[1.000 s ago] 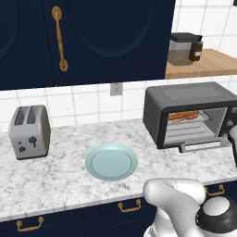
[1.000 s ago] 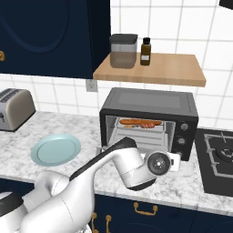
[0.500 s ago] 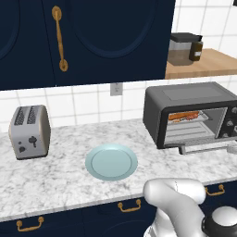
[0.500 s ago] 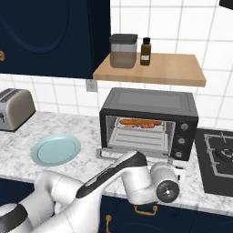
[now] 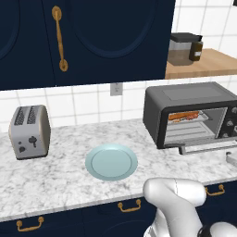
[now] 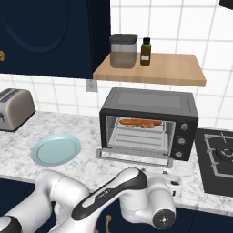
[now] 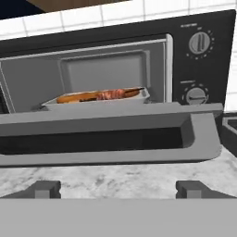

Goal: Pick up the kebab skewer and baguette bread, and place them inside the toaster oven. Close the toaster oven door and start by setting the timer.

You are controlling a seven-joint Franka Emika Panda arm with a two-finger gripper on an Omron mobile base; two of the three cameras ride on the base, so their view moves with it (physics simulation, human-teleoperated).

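Observation:
The dark grey toaster oven (image 6: pixel 150 119) stands on the marble counter with its toaster oven door (image 7: pixel 106 134) dropped down and open. Inside, on the tray, the golden baguette bread (image 7: pixel 76 97) lies to the left and the kebab skewer (image 7: pixel 118 94) with its reddish meat lies beside it. Both also show on the rack as the baguette bread (image 6: pixel 129 122) and the kebab skewer (image 6: pixel 149 124). My gripper (image 7: pixel 118 190) is open and holds nothing. It sits low at the counter's front edge, facing the door's bar handle (image 6: pixel 132 157). Two side knobs (image 7: pixel 200 42) are at the upper right.
A light blue plate (image 5: pixel 111 162) lies on the counter left of the oven. A silver two-slot toaster (image 5: pixel 30 132) stands at the far left. A stove (image 6: pixel 218 157) lies right of the oven. A wooden shelf (image 6: pixel 150 68) with a jar and a bottle hangs above.
The arm's wrist has sunk lower in front of the counter, toward the cabinet fronts. The gripper has stayed open. The oven door has dropped a little further open, and the food has not moved.

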